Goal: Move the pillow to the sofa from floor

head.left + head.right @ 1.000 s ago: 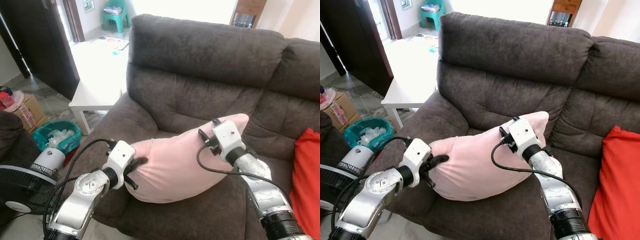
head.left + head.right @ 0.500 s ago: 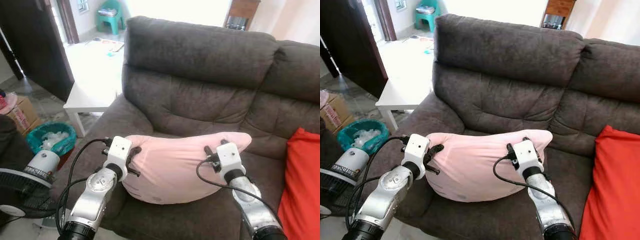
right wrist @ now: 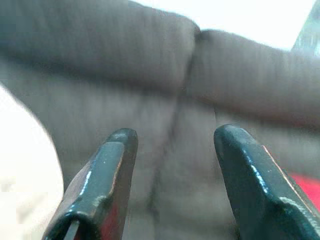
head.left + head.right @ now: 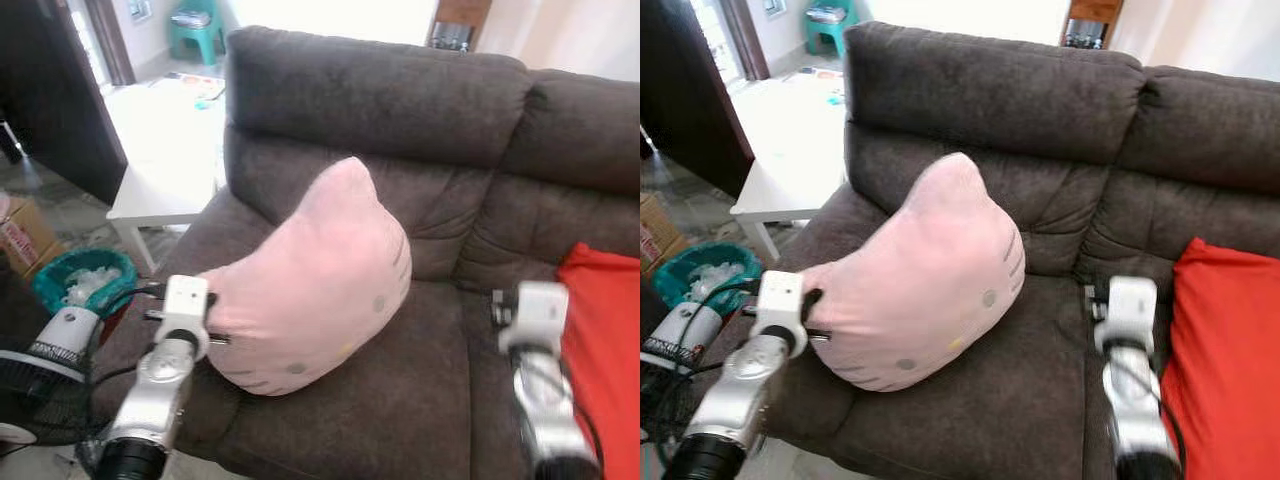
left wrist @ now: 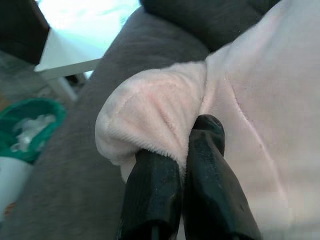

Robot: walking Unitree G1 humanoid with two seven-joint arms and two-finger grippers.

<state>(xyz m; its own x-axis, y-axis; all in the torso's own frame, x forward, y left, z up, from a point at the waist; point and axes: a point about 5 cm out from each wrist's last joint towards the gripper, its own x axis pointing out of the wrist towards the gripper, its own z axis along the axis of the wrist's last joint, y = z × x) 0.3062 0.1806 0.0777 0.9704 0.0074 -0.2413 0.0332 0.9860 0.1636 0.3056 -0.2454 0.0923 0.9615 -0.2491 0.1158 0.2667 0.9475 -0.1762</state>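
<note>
A pink cat-face pillow stands tilted on the left seat of the dark brown sofa, one ear pointing up toward the backrest. My left gripper is shut on the pillow's lower left corner, next to the sofa's left armrest. My right gripper is open with nothing between its fingers. It faces the backrest over the middle of the seat, clear of the pillow, and its wrist is beside the red cushion.
A red cushion lies on the right seat. Left of the sofa are a white low table, a green bin, a fan and a cardboard box. The gap between the pillow and the red cushion is bare.
My right gripper let go of the pillow and drew back to the right. The pillow swung from lying across both grippers to standing on end. My left gripper kept its hold.
</note>
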